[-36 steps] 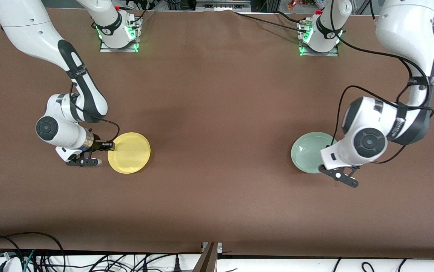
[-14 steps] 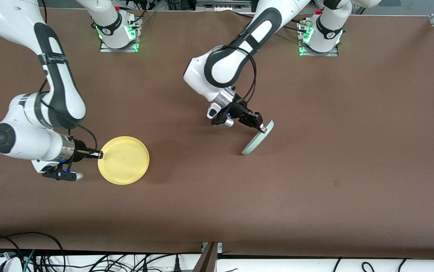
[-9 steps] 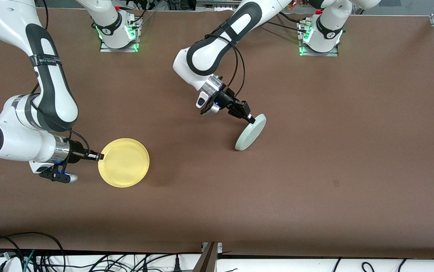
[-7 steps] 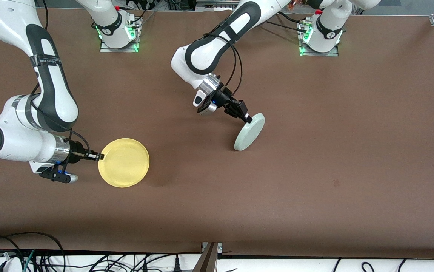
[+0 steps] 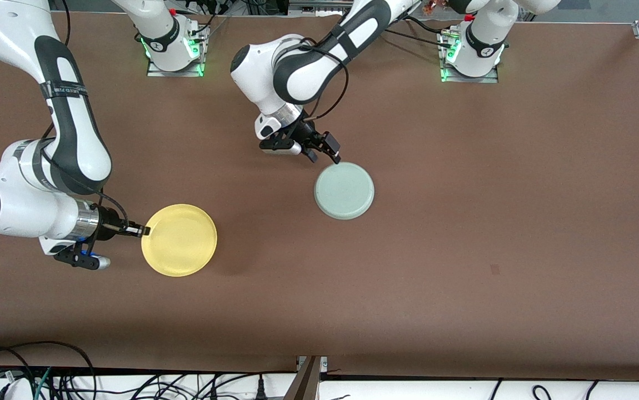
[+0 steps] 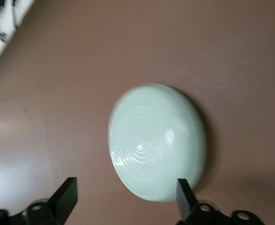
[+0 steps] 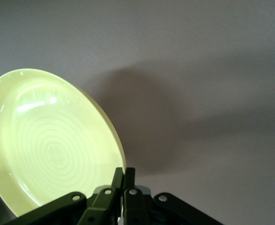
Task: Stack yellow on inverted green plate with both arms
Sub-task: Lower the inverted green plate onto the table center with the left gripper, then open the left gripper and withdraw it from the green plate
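The pale green plate lies upside down on the table near the middle. It also shows in the left wrist view, with its domed underside up. My left gripper is open just over the plate's rim, on the side toward the arm bases. In its wrist view the left gripper holds nothing, and one fingertip is by the plate's edge. My right gripper is shut on the rim of the yellow plate. It holds the plate level, above the table, at the right arm's end. The right wrist view shows the right gripper pinching the yellow plate.
The two arm bases stand at the table's edge farthest from the front camera. Loose cables hang below the table's near edge. Bare brown tabletop surrounds both plates.
My left gripper turned the green plate from standing on edge to face down, laid it flat and let go. My right gripper, with the yellow plate, rose and moved a little sideways.
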`<action>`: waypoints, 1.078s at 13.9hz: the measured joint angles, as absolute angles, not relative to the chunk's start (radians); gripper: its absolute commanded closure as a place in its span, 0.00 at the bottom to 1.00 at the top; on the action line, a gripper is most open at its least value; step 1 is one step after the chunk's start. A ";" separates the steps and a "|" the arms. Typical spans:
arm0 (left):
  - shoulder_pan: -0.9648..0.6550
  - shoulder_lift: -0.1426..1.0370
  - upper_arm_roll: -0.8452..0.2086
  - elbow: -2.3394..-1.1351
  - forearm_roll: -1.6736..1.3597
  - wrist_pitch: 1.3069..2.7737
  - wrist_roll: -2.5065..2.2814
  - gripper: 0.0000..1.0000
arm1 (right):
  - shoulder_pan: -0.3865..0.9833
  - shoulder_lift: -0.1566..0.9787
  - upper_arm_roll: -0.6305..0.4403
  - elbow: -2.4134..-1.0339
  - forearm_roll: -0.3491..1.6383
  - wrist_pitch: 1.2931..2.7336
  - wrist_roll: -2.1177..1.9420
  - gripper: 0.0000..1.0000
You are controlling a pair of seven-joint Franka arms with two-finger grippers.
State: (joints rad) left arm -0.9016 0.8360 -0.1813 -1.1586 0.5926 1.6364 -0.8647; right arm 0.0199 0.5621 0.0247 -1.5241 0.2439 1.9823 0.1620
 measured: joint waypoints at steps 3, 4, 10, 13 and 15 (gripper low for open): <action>-0.820 0.828 -0.181 -1.095 0.445 1.656 -0.886 0.00 | 0.017 0.562 0.025 -1.524 0.244 1.982 0.164 1.00; -0.775 0.816 -0.180 -1.079 0.380 1.657 -0.886 0.00 | 0.018 0.562 0.025 -1.524 0.245 1.982 0.166 1.00; -0.452 0.673 -0.182 -1.075 0.262 1.531 -0.751 0.00 | 0.040 0.563 0.034 -1.524 0.249 1.984 0.212 1.00; -0.324 0.611 -0.183 -1.076 0.259 1.487 -0.582 0.00 | 0.118 0.569 0.040 -1.524 0.253 2.016 0.337 1.00; -0.263 0.570 -0.184 -1.076 0.259 1.480 -0.488 0.00 | 0.204 0.586 0.044 -1.524 0.253 2.070 0.462 1.00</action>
State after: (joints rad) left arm -0.2628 0.5700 -0.1842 -1.0763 0.2589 1.4797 -0.4883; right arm 0.2041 0.5863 0.0441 -1.5242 0.2533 2.0705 0.4620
